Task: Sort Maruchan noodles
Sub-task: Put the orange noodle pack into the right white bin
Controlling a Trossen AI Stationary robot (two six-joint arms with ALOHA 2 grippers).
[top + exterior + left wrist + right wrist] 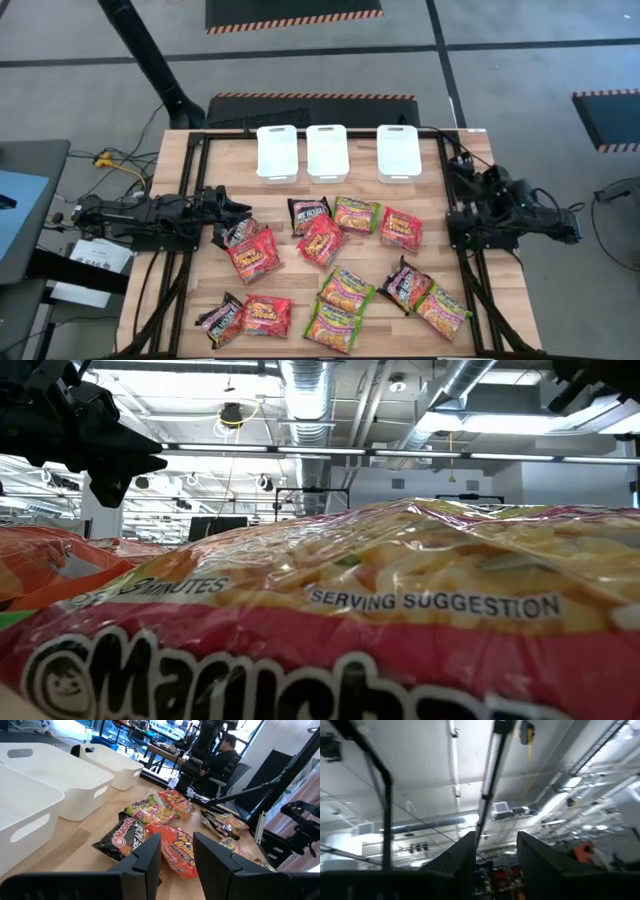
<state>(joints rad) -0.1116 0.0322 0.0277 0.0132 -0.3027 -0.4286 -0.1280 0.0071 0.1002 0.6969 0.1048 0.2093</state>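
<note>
Maruchan noodles packets lie flat, scattered over the wooden table: red ones [255, 252] [400, 228], green-yellow ones [356, 214] [346, 290], dark ones [308, 212] [220, 320]. One packet [400, 610] fills the low view. My left gripper [240, 210] [177, 852] hangs open above the table's left side, over a dark packet [235, 232], pointing toward a dark packet [127, 837] and a red packet [175, 845] near the middle. My right gripper [495, 860] is open and points up at the ceiling; its arm [490, 205] is folded at the table's right edge.
Three white trays [277, 152] [327, 150] [398, 152] stand in a row along the far edge, also seen as trays [75, 775] in the left wrist view. A black frame [195, 180] runs along the table's sides. A person [227, 750] sits beyond the table.
</note>
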